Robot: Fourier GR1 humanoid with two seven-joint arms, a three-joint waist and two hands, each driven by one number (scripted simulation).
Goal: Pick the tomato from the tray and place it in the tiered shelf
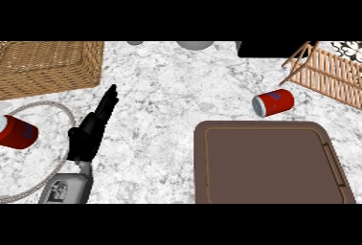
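My left hand (92, 129), fingers straight and pressed together, points to one o'clock; brown tray (272, 165) at three o'clock, red can (274, 102) beyond.

A wicker basket (46, 67) sits top left, with two red cans (274, 102) (16, 131) lying on the marble counter (163, 95).

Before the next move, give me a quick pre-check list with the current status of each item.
1. Tomato in sight: not ok, none shows on the tray or counter.
2. Right hand in view: not ok, absent.
3. Right hand holding the tomato: cannot tell.
4. Left hand clear of the tray: ok, open, fingers straight, at left.
5. Shelf in sight: ok, upper right.
6. Path from tray to shelf: not ok, a red can lies between them.
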